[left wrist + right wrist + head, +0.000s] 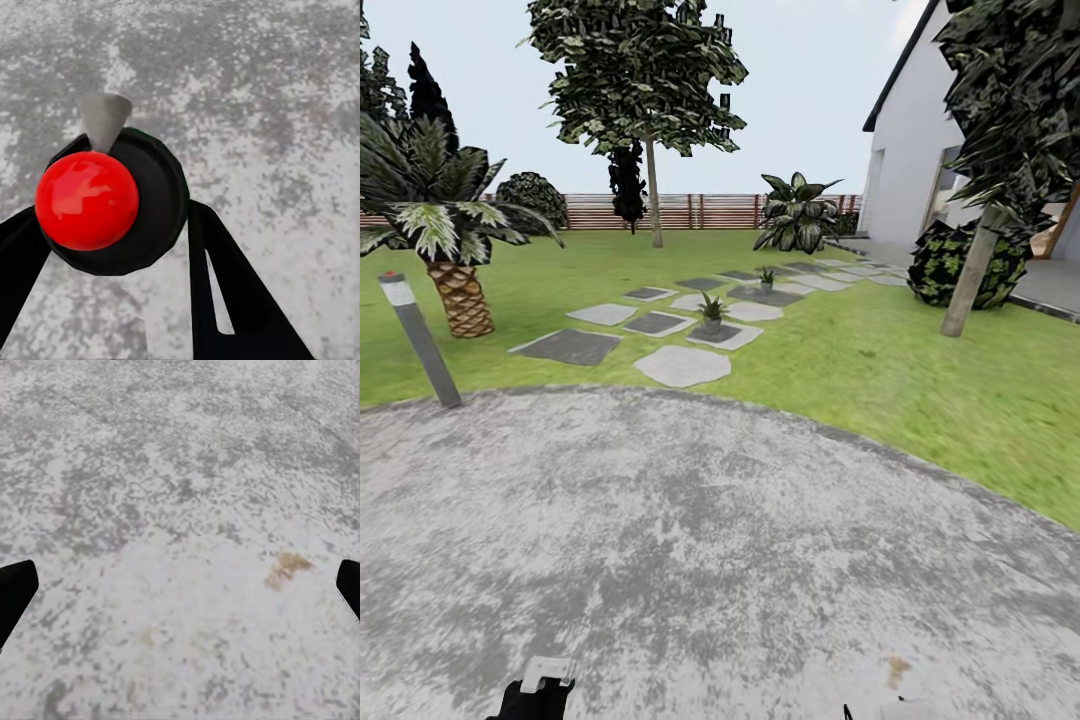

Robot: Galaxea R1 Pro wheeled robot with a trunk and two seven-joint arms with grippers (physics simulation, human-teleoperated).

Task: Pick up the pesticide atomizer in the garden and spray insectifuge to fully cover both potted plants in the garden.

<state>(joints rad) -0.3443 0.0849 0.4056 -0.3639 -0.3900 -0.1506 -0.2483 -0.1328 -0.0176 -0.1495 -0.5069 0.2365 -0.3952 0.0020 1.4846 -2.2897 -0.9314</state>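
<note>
Left gripper (112, 247): we see its black fingers (232, 292) closed on the dark round-bodied pesticide atomizer (142, 202) with red cap and whitish nozzle, held between the jaws.
Right gripper (180, 592): jaws spread wide, holding nothing; a brown stain (287, 568) lies beyond them.
Ground: mottled grey round paved patio (710, 540) under both jaws.
Plants: two small green spiky potted plants (711, 311) (766, 275) stand well ahead of the jaws, on grey flat stepping stones (682, 365).
</note>
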